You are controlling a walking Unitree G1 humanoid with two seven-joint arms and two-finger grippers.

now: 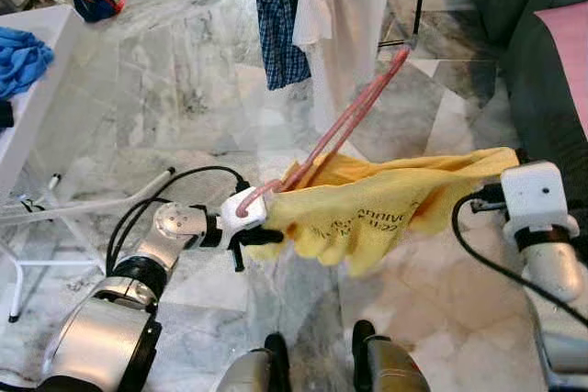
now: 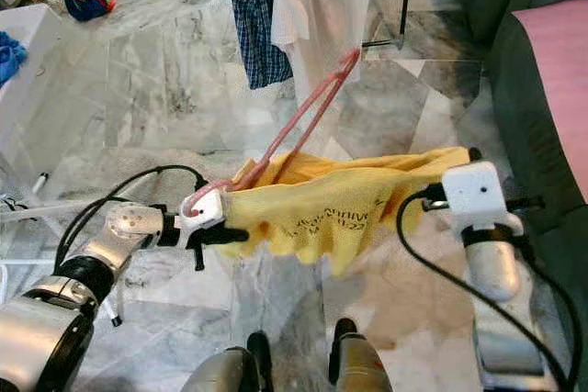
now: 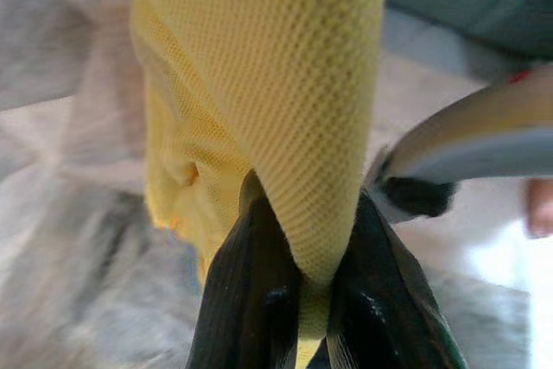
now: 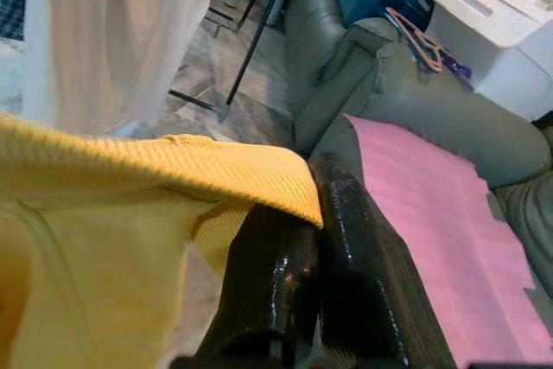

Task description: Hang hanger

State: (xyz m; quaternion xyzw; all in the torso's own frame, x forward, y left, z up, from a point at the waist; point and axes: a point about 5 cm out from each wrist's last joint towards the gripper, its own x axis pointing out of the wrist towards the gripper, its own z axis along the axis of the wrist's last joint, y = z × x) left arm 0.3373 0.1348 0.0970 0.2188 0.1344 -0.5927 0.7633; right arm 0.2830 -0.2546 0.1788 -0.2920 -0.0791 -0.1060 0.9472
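Observation:
A yellow shirt (image 1: 377,204) is stretched between my two grippers above the marble floor. My left gripper (image 1: 262,234) is shut on the shirt's left end; in the left wrist view the yellow mesh cloth (image 3: 285,110) is pinched between the black fingers (image 3: 251,300). My right gripper (image 1: 510,167) is shut on the shirt's right end, seen in the right wrist view as the yellow shirt (image 4: 130,213) clamped by the fingers (image 4: 346,257). A pink hanger (image 1: 354,117) sticks out of the shirt and slants up toward the rack.
A clothes rack at the back holds a blue plaid garment (image 1: 278,20) and a white shirt (image 1: 340,16). A dark green sofa (image 1: 542,89) with a pink cloth (image 4: 432,222) is on the right. A white table (image 1: 37,89) stands left, with blue clothing on it.

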